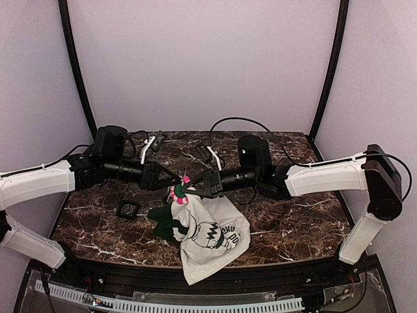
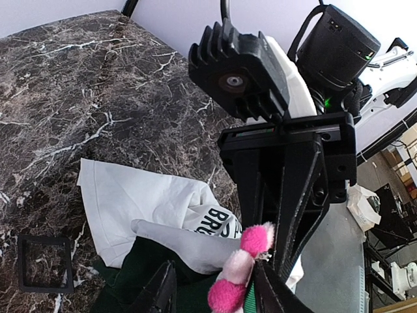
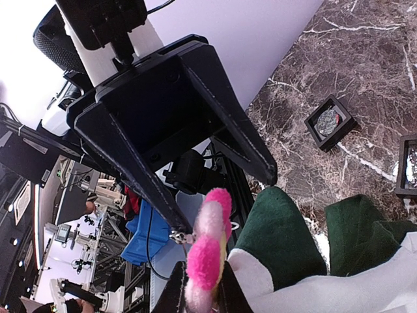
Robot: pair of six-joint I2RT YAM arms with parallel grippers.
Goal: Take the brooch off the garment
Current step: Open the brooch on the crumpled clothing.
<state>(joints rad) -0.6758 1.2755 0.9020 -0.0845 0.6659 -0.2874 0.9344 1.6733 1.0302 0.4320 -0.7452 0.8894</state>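
The brooch (image 1: 180,190), a fuzzy pink and pale-pink flower, is held in the air between the two grippers at mid-table. My right gripper (image 3: 202,279) is shut on the brooch (image 3: 207,248). My left gripper (image 2: 215,268) is open around it, with one fingertip (image 3: 177,228) touching the metal pin beside the brooch (image 2: 244,261). The garment (image 1: 210,236), a white T-shirt with a black print and dark green sleeves, hangs from the brooch down to the table. Its folds also show in the left wrist view (image 2: 143,202) and the right wrist view (image 3: 287,248).
A small black square frame (image 1: 128,208) lies on the marble table (image 1: 293,215) left of the shirt, also seen in the left wrist view (image 2: 44,262). Two such frames (image 3: 331,122) show in the right wrist view. The shirt's hem hangs over the table's front edge.
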